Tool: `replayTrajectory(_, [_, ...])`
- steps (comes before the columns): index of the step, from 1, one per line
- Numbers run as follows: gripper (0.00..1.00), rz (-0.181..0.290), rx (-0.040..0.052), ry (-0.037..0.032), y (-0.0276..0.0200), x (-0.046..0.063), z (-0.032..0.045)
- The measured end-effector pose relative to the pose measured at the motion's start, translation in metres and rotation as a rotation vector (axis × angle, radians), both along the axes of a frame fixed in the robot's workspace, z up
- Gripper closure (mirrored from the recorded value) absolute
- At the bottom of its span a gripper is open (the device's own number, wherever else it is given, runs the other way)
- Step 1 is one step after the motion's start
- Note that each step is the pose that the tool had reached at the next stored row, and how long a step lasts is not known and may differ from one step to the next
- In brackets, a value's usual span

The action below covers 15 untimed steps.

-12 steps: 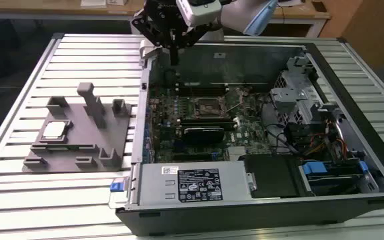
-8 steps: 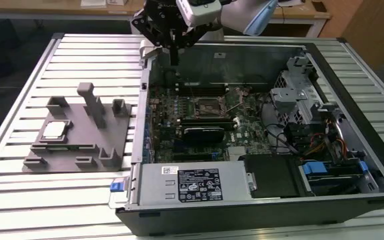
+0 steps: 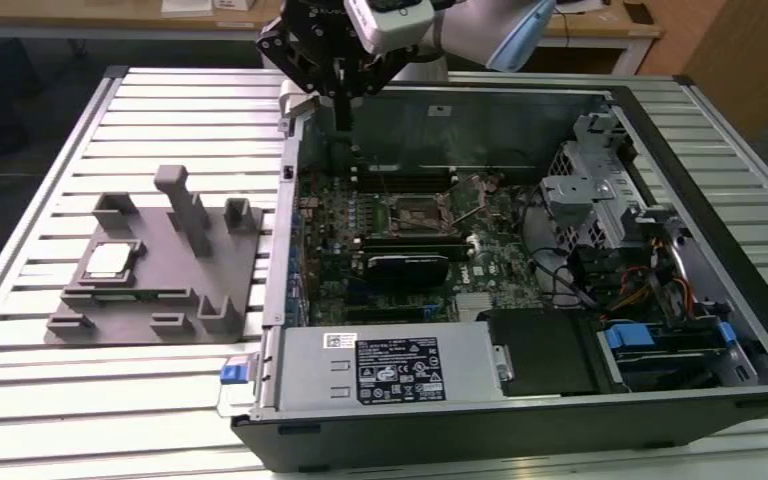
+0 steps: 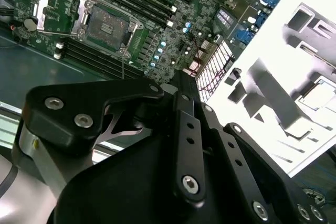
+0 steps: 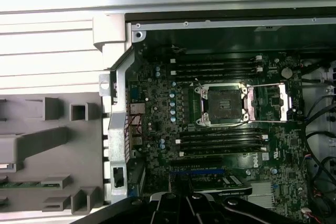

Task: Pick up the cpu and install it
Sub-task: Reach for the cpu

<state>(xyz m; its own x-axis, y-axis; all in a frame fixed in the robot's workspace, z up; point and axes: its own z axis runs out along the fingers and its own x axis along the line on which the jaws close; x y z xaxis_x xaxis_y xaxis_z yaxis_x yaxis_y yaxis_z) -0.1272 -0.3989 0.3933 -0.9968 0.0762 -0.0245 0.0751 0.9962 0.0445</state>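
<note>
On the slatted metal table (image 3: 37,390), the square silver-topped cpu (image 3: 108,262) is being left on a grey tray (image 3: 157,250), well apart from the black gripper (image 3: 344,125) being held closed and empty, nothing being seated in the dark socket (image 3: 418,212).

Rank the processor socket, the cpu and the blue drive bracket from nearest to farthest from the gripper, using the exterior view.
1. processor socket, on the motherboard, closest to the gripper.
2. cpu, on the grey tray, at the exterior view's left.
3. blue drive bracket, low at the exterior view's right.
</note>
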Motion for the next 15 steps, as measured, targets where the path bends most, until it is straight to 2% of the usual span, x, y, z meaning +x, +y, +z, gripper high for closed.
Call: replayTrajectory(15, [0.89,0.0,0.0,0.0,-0.0003,-0.012,-0.0002])
